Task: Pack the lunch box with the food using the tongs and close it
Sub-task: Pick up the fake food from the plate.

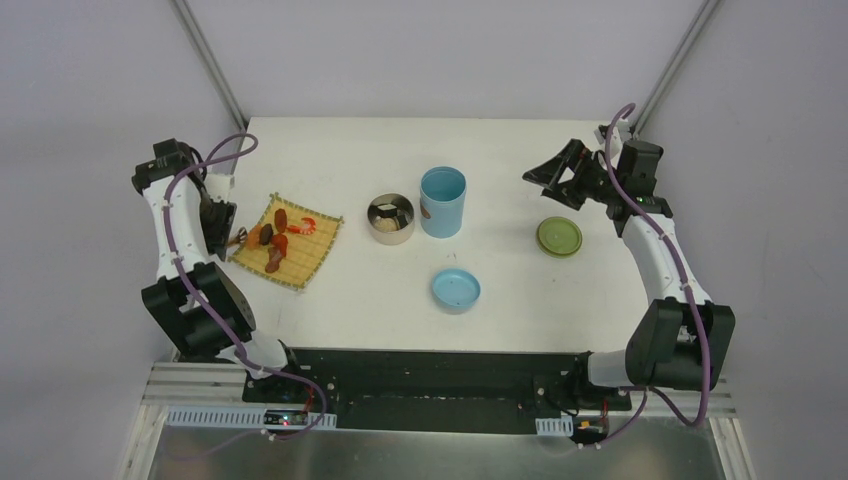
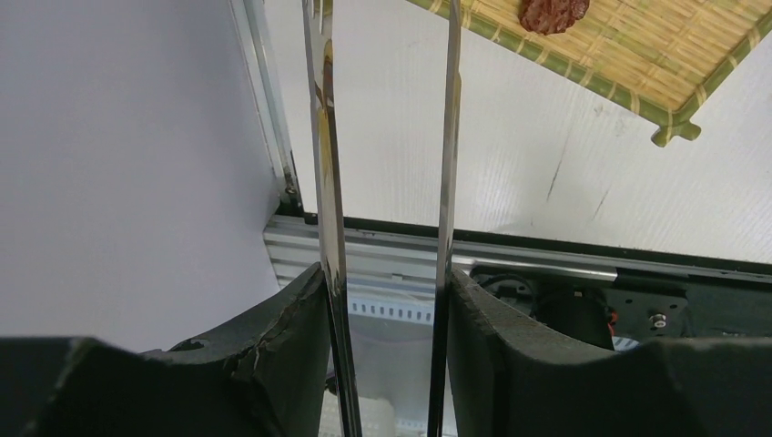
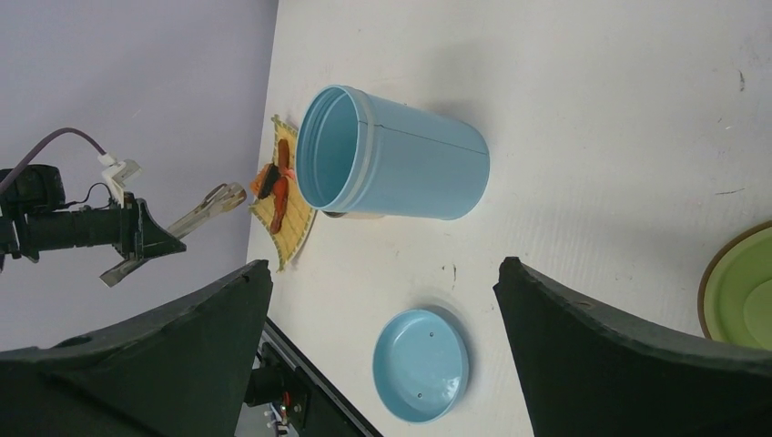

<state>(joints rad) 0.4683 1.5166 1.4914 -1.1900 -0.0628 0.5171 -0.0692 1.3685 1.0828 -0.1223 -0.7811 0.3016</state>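
Note:
My left gripper (image 1: 220, 225) is shut on the tongs (image 2: 325, 137), whose two silver arms run out between its fingers (image 2: 300, 309) toward the bamboo mat (image 1: 300, 262). The tong tips reach the mat's left edge in the top view. The food (image 1: 280, 243), an orange-red shrimp and brown pieces, lies on the mat; one brown piece (image 2: 553, 13) shows in the left wrist view. The lunch box stands open: steel bowl (image 1: 390, 218), light-blue cylinder (image 1: 442, 200), blue lid (image 1: 456, 290) upside down, green lid (image 1: 559, 236). My right gripper (image 1: 553, 176) hangs open and empty above the table's right side.
In the right wrist view the blue cylinder (image 3: 401, 155) and blue lid (image 3: 421, 364) lie beyond the open right gripper (image 3: 380, 269), and the green lid (image 3: 742, 296) is at the right edge. The table's near edge and black base rail (image 1: 430, 365) run below.

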